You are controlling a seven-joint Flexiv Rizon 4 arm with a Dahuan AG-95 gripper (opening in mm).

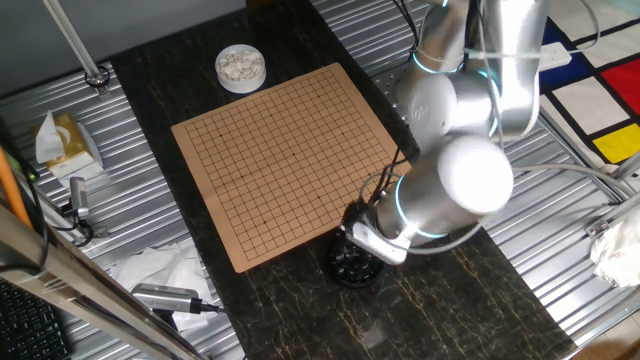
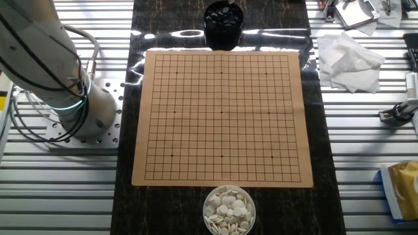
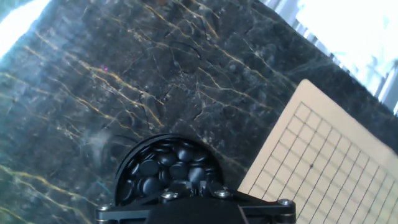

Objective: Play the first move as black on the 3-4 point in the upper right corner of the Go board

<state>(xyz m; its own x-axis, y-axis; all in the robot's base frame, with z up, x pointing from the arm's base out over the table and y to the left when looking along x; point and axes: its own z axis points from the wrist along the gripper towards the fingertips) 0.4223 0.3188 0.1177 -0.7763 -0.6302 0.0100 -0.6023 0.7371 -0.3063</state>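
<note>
The Go board (image 2: 196, 130) lies bare, with no stone on any crossing. The 3-4 point (image 2: 273, 73) is an unmarked crossing one step from the upper right star dot (image 2: 266, 73). Black stones fill a round black bowl (image 2: 223, 23) at the board's far edge; no single black stone stands apart. In one fixed view my gripper (image 1: 358, 246) hangs just over this bowl (image 1: 355, 270). The hand view looks straight down on the bowl (image 3: 155, 168), with my gripper (image 3: 191, 188) over its stones. The dark fingertips blend into the stones, so their gap is unreadable.
A white bowl of white stones (image 2: 228, 210) stands at the board's opposite edge. Crumpled tissues (image 2: 349, 62) lie on the metal table beside the dark marble strip (image 3: 155, 74). The arm's base (image 2: 85, 117) stands left of the board. A board corner (image 3: 323, 168) shows in the hand view.
</note>
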